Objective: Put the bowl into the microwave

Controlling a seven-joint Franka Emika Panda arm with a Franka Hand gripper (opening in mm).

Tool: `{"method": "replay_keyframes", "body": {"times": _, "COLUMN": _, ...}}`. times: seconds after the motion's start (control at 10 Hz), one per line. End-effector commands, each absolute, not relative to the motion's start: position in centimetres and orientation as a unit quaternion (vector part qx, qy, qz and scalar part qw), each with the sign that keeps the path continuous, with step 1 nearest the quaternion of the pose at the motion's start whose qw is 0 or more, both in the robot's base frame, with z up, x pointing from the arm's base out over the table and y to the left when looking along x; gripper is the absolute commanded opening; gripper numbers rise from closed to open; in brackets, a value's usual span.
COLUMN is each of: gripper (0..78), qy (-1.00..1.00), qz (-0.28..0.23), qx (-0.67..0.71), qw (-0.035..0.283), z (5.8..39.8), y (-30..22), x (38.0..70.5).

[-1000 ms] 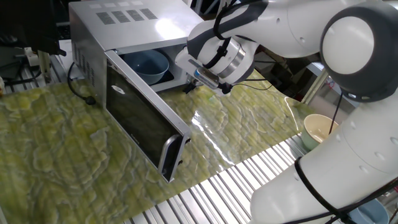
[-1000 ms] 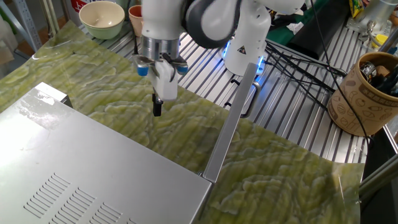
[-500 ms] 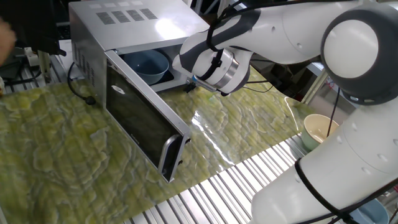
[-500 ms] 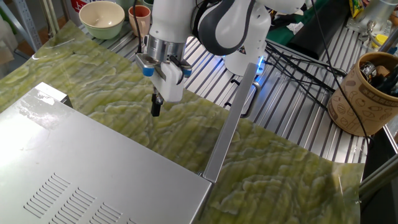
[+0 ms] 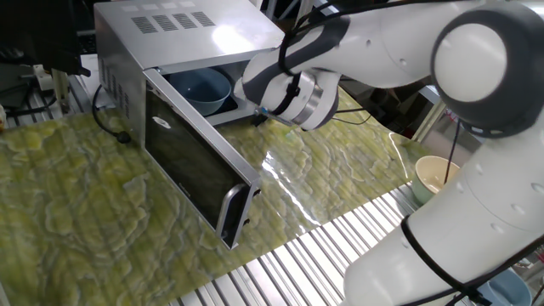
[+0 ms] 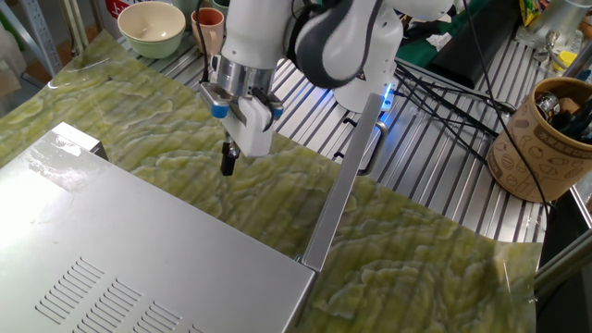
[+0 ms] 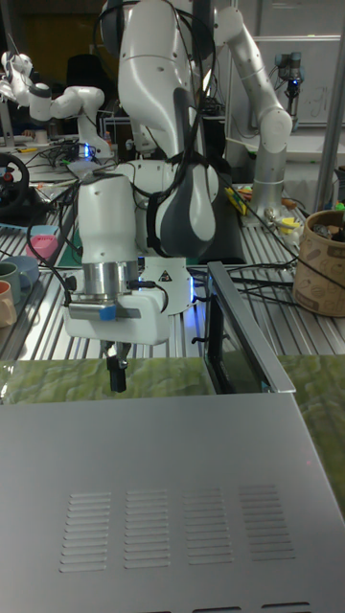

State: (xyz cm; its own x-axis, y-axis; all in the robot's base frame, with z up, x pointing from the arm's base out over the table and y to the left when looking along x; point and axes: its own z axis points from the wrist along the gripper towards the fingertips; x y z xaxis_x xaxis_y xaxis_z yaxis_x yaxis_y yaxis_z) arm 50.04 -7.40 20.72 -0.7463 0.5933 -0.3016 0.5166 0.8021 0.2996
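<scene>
Currently your bowl (image 5: 204, 88) sits inside the open microwave (image 5: 170, 34), while the empty tool (image 6: 228, 163) hangs narrow just outside.

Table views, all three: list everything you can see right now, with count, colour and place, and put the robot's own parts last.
microwave: one, silver, on the green mat, door swung open.
bowl: one, light blue, inside the microwave cavity.
cream bowl: one, cream with a greenish outside, on the slatted table beyond the mat's edge.
mat: one, mottled green, under the microwave.
cup: one, reddish, beside the cream bowl.
brown container: one, patterned, holding tools, at the table's far side.
cables: several, black, over the slats.
robot arm: one, white and grey.
hand: one, dark fingers close together, holding nothing, just outside the microwave opening.
</scene>
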Motion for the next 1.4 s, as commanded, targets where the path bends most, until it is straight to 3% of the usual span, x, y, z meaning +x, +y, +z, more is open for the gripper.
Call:
{"method": "replay_keyframes", "body": {"times": 0.1, "gripper": 1.1, "qy": 0.936, "qz": 0.073, "qx": 0.265, "qw": 0.221, "z": 20.3, "y": -8.0, "x": 51.1}}
{"method": "replay_keyframes", "body": {"times": 1.4, "gripper": 1.1, "qy": 0.946, "qz": 0.067, "qx": 0.221, "qw": 0.228, "z": 18.4, "y": -6.9, "x": 53.2}}
